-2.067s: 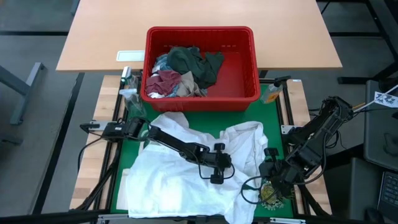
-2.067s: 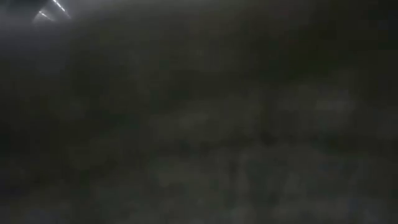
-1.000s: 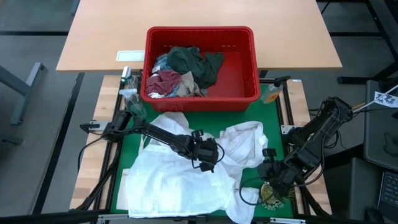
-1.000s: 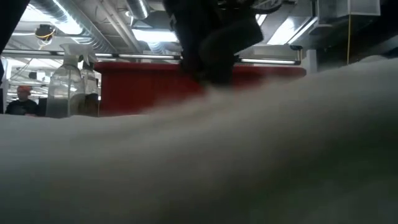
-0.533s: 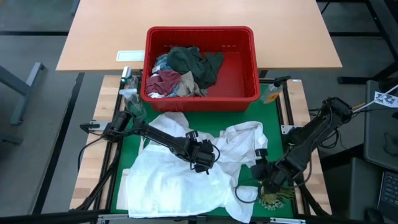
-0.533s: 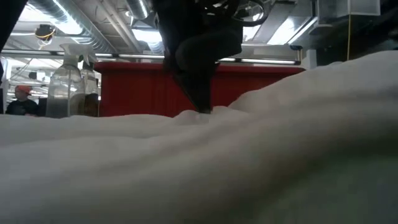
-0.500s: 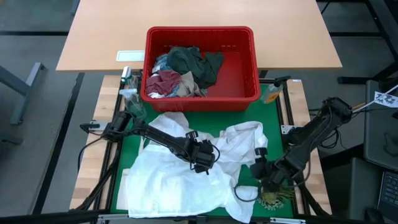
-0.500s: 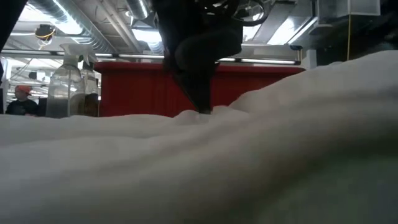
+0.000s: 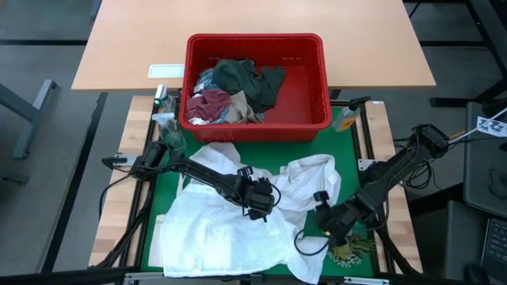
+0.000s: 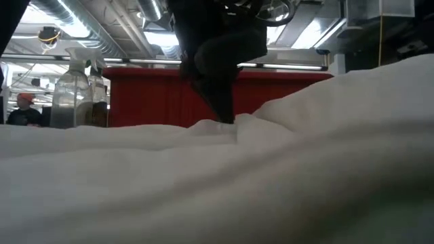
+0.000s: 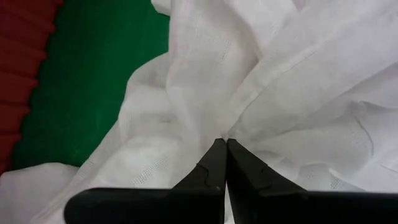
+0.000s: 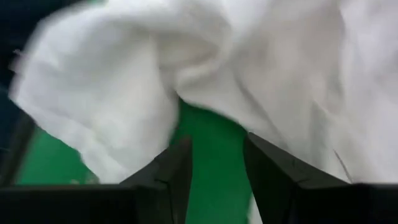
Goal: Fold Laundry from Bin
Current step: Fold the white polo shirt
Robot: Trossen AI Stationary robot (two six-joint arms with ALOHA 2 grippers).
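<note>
A large white garment (image 9: 238,226) lies spread and rumpled on the green mat (image 9: 293,154), in front of the red bin (image 9: 255,79). The bin holds dark green, maroon, beige and striped cloth (image 9: 234,91). My left gripper (image 9: 261,207) is shut on the white garment near its middle; it shows in the low view (image 10: 220,112) and the left wrist view (image 11: 224,149). My right gripper (image 9: 315,226) is open, low at the garment's right side, its fingers (image 12: 168,168) standing over green mat beside the cloth edge (image 12: 205,99). My left gripper pinches a gathered fold of the white garment (image 11: 225,134) between its two fingertips, near the garment's middle. The fingers come from above, pointing down. Creases run out from the pinch; the rest of the cloth lies on the mat.
Spray bottles (image 9: 162,111) stand at the mat's far left corner, also in the low view (image 10: 74,88). A small bottle (image 9: 346,119) stands at the far right. A yellow-green patterned object (image 9: 347,252) lies at the mat's near right corner. A wooden table (image 9: 135,47) lies beyond.
My left gripper has moved back toward the table's left and far side, risen slightly over the white garment's middle, staying shut on a fold. My right gripper has moved toward the table's left, up to the garment's right edge. The cloth has bunched up around the left gripper.
</note>
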